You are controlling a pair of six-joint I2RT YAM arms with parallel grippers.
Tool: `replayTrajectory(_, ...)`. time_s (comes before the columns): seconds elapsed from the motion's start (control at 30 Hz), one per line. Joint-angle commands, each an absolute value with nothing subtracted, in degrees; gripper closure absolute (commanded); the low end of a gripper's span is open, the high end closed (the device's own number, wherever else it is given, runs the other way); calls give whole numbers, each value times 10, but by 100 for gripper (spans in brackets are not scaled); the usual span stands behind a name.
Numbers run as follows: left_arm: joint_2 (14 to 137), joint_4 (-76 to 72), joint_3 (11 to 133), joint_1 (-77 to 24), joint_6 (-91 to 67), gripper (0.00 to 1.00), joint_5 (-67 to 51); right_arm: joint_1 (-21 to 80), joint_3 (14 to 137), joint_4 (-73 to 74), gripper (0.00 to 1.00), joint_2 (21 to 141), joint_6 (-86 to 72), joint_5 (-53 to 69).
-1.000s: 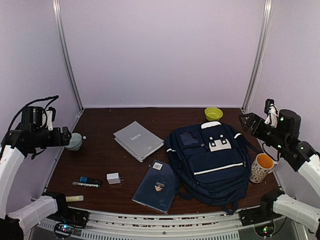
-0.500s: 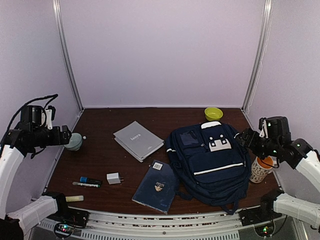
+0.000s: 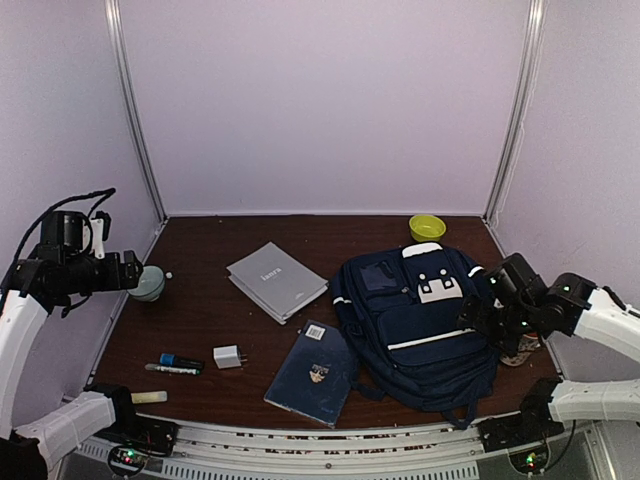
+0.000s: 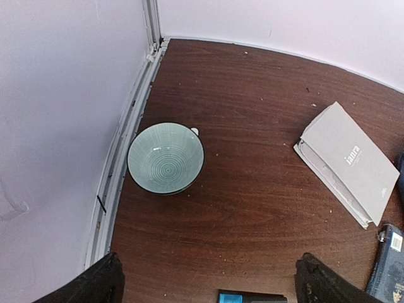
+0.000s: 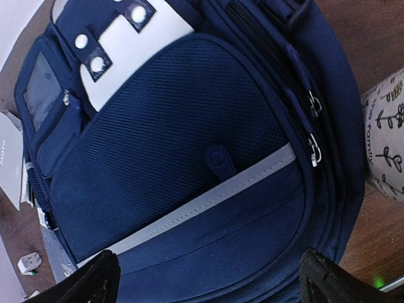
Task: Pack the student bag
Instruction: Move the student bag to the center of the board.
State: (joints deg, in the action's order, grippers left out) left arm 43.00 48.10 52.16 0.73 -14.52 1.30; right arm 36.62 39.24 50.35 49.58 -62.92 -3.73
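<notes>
Lying where, the student bag (image 3: 420, 325)?
— Flat on the table (image 3: 200, 300), right side. Right gripper (image 5: 208, 281) spread wide over it, empty; left gripper (image 4: 208, 283) wide too, above the green bowl (image 4: 165, 158) at left.

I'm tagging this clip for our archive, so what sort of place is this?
Likely a robot lab test booth, not a classroom: plain pale walls with metal corner rails box in a brown table, and school props like the student bag and grey book lie staged.

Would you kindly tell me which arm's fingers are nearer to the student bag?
Right. The right fingers hover open over the student bag; the left fingers hang far off, near the teal bowl.
</notes>
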Motion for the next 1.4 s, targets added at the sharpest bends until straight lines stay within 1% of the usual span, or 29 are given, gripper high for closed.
replayTrajectory(0.0, 422, 471, 536, 13, -149, 4, 9, 384, 352, 502, 0, 502, -698, -33)
replayTrajectory(0.27, 418, 471, 535, 13, -149, 4, 7, 397, 322, 533, 1, 484, -733, -42)
replayTrajectory(0.47, 415, 470, 535, 13, -149, 4, 7, 398, 306, 521, 10, 469, -737, -29)
replayTrajectory(0.9, 416, 470, 535, 13, -149, 4, 7, 422, 344, 613, 11, 426, -752, -43)
replayTrajectory(0.97, 416, 470, 535, 13, -149, 4, 7, 422, 341, 607, 13, 423, -753, -47)
replayTrajectory(1.13, 417, 470, 535, 13, -149, 5, 8, 422, 302, 532, 22, 434, -760, -22)
replayTrajectory(1.3, 418, 470, 535, 12, -149, 5, 9, 424, 289, 496, 25, 454, -758, -12)
replayTrajectory(1.37, 418, 470, 535, 13, -149, 5, 9, 423, 287, 487, 29, 458, -758, -14)
